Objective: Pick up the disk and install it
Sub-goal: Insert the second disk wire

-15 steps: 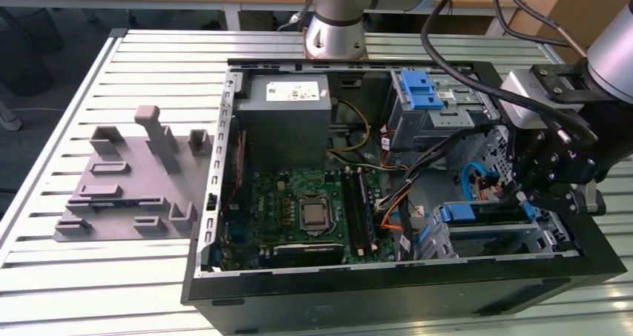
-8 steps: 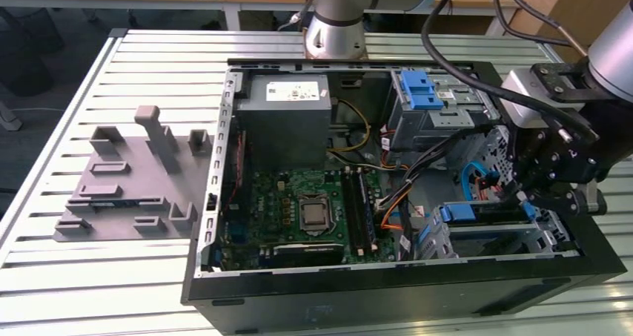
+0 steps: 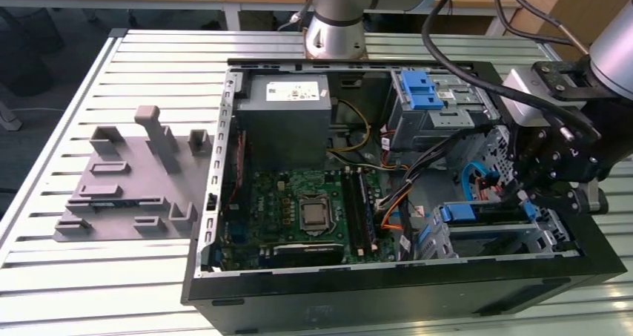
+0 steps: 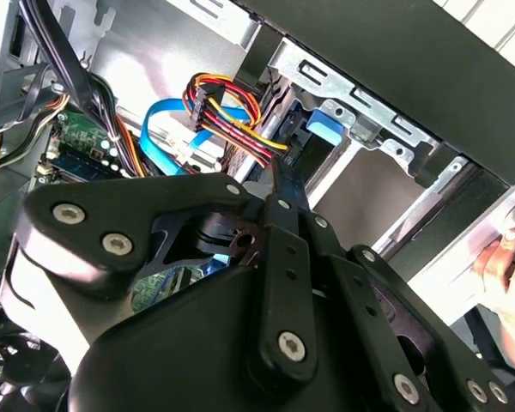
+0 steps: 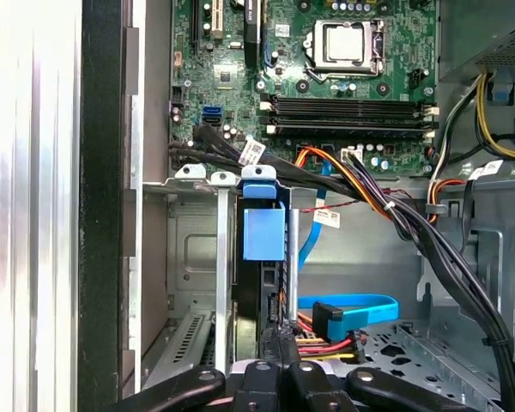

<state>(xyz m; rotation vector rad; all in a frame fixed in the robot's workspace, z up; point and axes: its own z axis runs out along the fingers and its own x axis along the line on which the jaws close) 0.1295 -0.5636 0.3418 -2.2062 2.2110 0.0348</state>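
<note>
We're over the open computer case, lying on its side on the slatted metal table, motherboard up. At the exterior view's right, our arm has the gripper down inside the case at the drive cage. The disk stands on edge in a slot of that cage in the first wrist view, its blue tab facing us; we judge it slid in, though whether fully seated we can't tell. The fingers sit pinched close together right at its near edge; they aren't gripping it. We'd expect the disk to be rigid, fairly dense, smooth-sided and shock-sensitive, so best held across its narrow edges on the blue rail frame. Bundled cables run just beside it.
</note>
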